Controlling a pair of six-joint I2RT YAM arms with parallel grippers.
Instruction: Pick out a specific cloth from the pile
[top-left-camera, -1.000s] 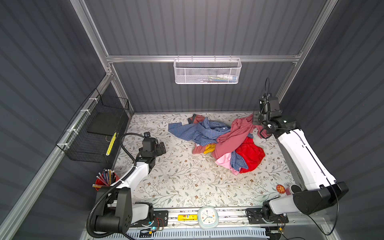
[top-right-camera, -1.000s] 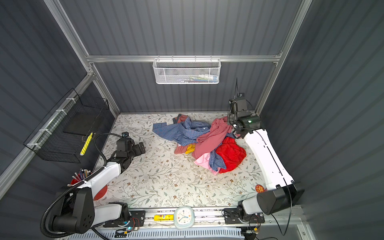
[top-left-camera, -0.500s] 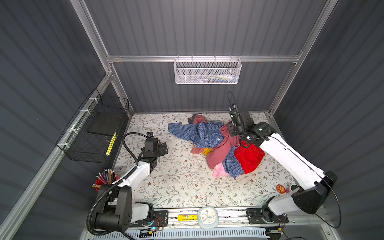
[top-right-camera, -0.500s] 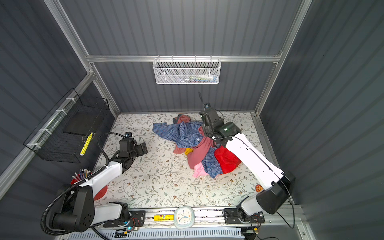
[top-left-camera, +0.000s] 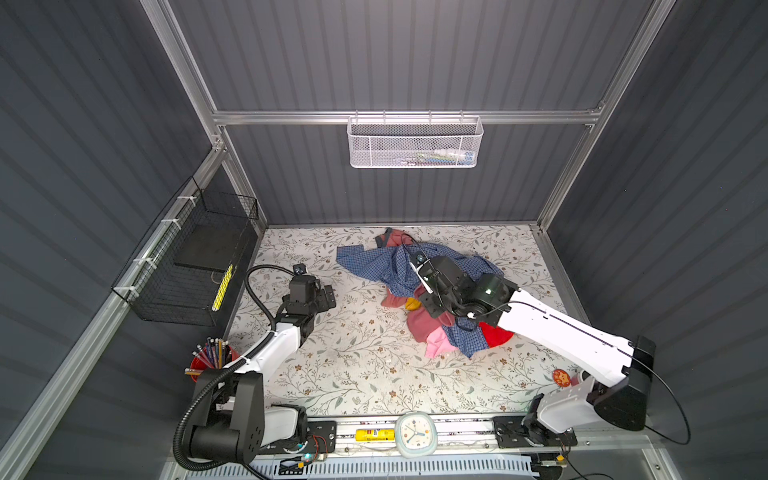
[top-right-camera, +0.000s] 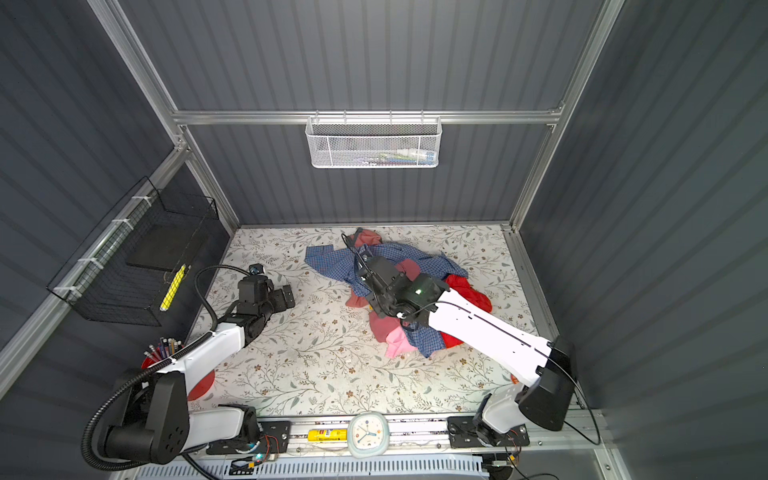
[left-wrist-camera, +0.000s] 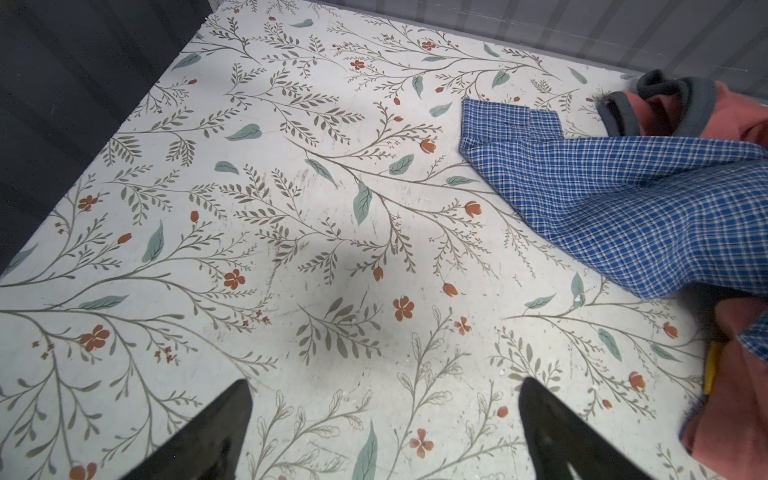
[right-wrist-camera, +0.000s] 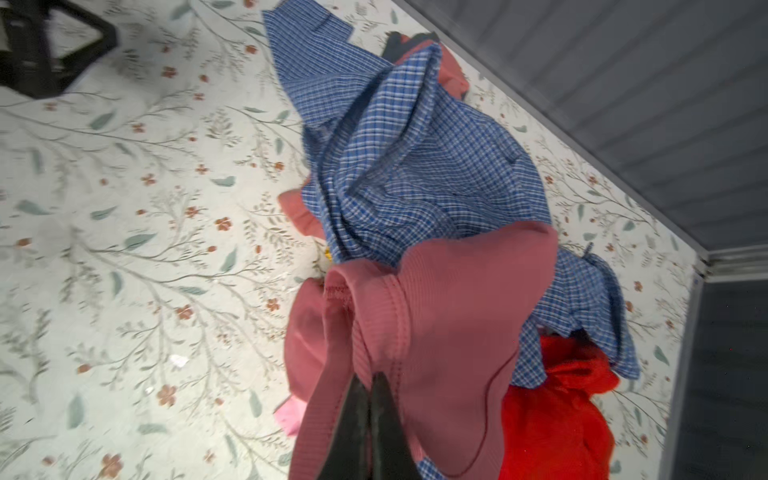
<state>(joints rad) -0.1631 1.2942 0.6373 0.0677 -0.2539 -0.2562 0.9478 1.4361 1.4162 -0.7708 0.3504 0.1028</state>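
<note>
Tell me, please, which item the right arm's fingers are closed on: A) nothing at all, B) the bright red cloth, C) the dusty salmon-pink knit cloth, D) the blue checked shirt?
C: in the right wrist view the right fingers are pinched shut on a ribbed fold of the salmon-pink cloth, while the blue checked shirt and red cloth lie clear of them.

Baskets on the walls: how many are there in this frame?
2. A white mesh basket hangs from the back rail; a black wire basket hangs on the left-hand wall. No other shows.
</note>
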